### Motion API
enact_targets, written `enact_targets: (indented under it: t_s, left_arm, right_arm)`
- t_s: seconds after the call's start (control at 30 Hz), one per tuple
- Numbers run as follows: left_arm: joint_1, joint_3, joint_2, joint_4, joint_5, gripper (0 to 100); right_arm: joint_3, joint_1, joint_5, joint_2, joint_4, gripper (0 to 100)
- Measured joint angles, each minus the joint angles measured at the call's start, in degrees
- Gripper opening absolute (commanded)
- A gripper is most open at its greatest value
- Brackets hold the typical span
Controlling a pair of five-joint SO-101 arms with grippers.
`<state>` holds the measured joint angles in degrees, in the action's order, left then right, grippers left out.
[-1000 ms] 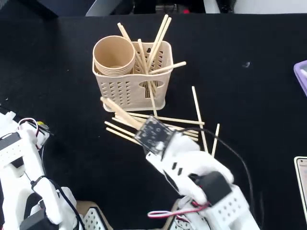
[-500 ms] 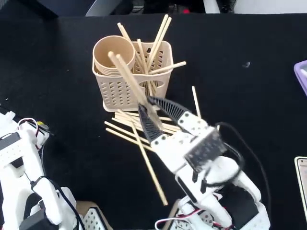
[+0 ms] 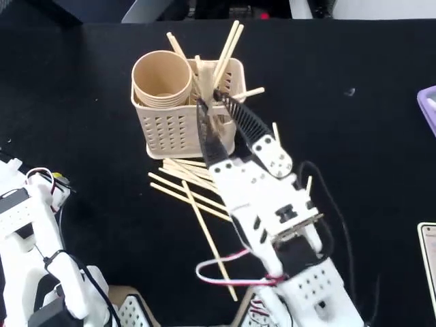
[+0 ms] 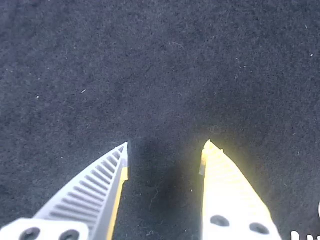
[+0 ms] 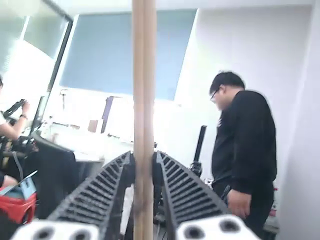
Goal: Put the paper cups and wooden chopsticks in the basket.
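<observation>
Hi view, clock dirs taken on the surface (image 3: 354, 157).

- Basket (image 3: 174, 129) sits at approx 11 o'clock, upright. Paper cups (image 3: 162, 76) are nested in its 9 o'clock compartment, so the cup part looks done.
- Stowed chopsticks (image 3: 228, 44) stand in the 3 o'clock compartment, tips fanned up and out. They lean on the rim because they're taller than the walls.
- R gripper (image 3: 212, 102) is over the basket's 3 o'clock compartment. Fingers are clamped on the held chopstick (image 5: 143, 75), which sits between the pads and runs along the fingers in the R wrist view. Could be one stick or two pressed together, can't tell.
- Why held lengthwise: prob. so it drops end-first among the others and doesn't bridge the rim. Lower end is hidden in hi view, so can't say if it's inside yet.
- Loose chopsticks (image 3: 182, 178) lie flat just at 6 o'clock of the basket, partly under the R arm. One longer stick trails off toward 6 o'clock. Plenty left to pick up.
- L gripper (image 4: 166, 145) has fingers apart w/ nothing between, dark cloth below. L arm (image 3: 27, 231) is parked at 8 o'clock, well apart from the sticks. Judgement: kept clear to give the R arm room.
- Risk: releasing too high could tip the stick out over the rim.
</observation>
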<state>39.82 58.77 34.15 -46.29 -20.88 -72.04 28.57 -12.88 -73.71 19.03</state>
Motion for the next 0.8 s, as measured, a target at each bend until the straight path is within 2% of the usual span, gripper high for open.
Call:
enact_targets:
  t_s: [0.37, 0.6, 0.7, 0.8]
  left_arm:
    - [0.0, 0.0, 0.0, 0.0, 0.0, 23]
    - [0.0, 0.0, 0.0, 0.0, 0.0, 23]
    - [0.0, 0.0, 0.0, 0.0, 0.0, 23]
    - [0.0, 0.0, 0.0, 0.0, 0.0, 23]
  right_arm:
    - [10.4, -5.2, 0.2, 32.4, 10.5, 1.1]
    - [11.7, -6.1, 0.1, 40.0, 12.7, 1.5]
    - [12.2, -6.2, 2.3, 40.0, 9.4, 9.1]
    - [15.2, -7.7, 9.2, 40.1, 1.3, 20.1]
